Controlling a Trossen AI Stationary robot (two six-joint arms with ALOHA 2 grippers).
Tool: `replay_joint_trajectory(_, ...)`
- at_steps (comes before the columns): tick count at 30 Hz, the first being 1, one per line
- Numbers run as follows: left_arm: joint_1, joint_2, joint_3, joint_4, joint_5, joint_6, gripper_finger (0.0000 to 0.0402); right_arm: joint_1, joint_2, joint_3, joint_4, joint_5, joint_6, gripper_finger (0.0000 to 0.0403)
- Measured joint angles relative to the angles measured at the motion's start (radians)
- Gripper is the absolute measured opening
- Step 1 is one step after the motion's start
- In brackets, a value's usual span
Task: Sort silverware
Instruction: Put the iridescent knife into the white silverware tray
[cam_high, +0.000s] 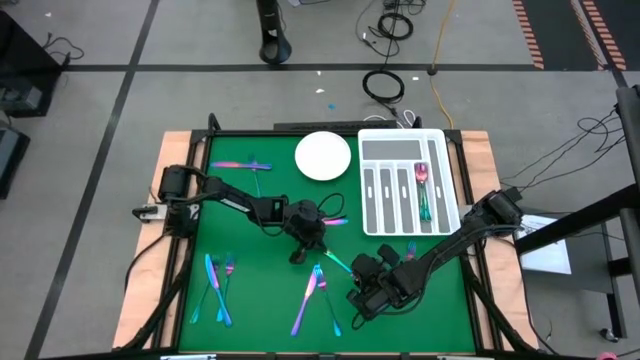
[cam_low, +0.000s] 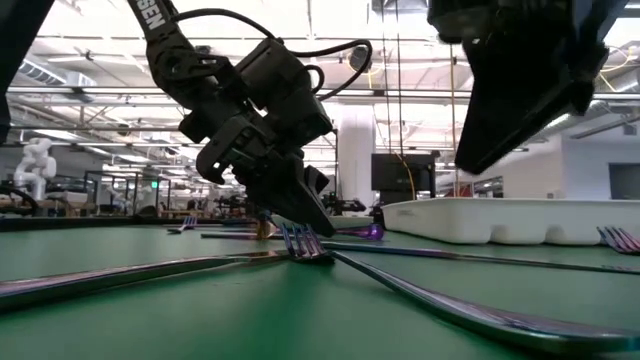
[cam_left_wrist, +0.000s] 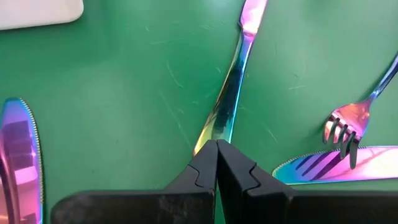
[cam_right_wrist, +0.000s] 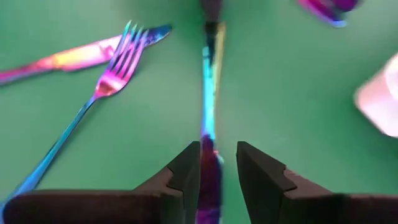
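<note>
Iridescent silverware lies scattered on the green table. One knife (cam_high: 338, 264) lies flat between my two grippers. My left gripper (cam_high: 298, 256) is shut, and its tips (cam_left_wrist: 216, 144) sit at one end of this knife (cam_left_wrist: 233, 81). My right gripper (cam_high: 362, 278) is well above the knife's other end. It is open, and its fingers do not touch the knife (cam_right_wrist: 210, 81). A fork (cam_left_wrist: 348, 124) lies with its tines over another knife (cam_left_wrist: 336, 165) close by. The white slotted tray (cam_high: 445, 180) holds a spoon (cam_high: 422, 175). My left gripper has its shut fingertips (cam_left_wrist: 208, 155) on the knife's wider end (cam_left_wrist: 214, 127), coming slanting down from above (cam_low: 312, 228). The tips cover the very end, so I cannot tell whether they pinch it or only press on it. The knife lies flat on the table.
A white round plate (cam_high: 322, 157) sits at the far side beside the tray. More silverware lies at the far left (cam_high: 240, 165), the near left (cam_high: 218, 290), the near middle (cam_high: 315, 295) and beside the tray (cam_high: 410, 250). Bare green mat lies left of centre.
</note>
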Motion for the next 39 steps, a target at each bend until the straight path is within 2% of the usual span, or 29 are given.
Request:
replay_joint_trajectory(5,0.0,0.0,0.0,-0.011,0.0,0.001,0.0005,-0.025,0.04,0.0,0.051,-0.01,-0.054,0.0093)
replay_joint_trajectory(14,0.002,0.001,-0.014,-0.002,-0.036,0.019,0.0005,-0.035,0.049,0.0,0.052,-0.03,-0.056,0.0093)
replay_joint_trajectory(22,0.002,0.025,-0.014,0.011,-0.037,0.018,0.0006,-0.058,0.054,0.0,0.104,0.0,-0.068,0.0097)
replay_joint_trajectory(26,0.002,0.057,-0.013,0.018,-0.033,0.001,0.0006,-0.081,0.086,0.0,0.17,-0.006,-0.13,0.0123)
replay_joint_trajectory(33,0.003,0.062,-0.013,0.02,-0.018,-0.01,0.0006,-0.106,0.113,0.0,0.121,-0.056,-0.108,0.0186)
replay_joint_trajectory(39,0.008,0.063,-0.014,0.02,-0.014,-0.009,0.0006,-0.081,0.113,0.0,0.117,-0.098,-0.043,0.02)
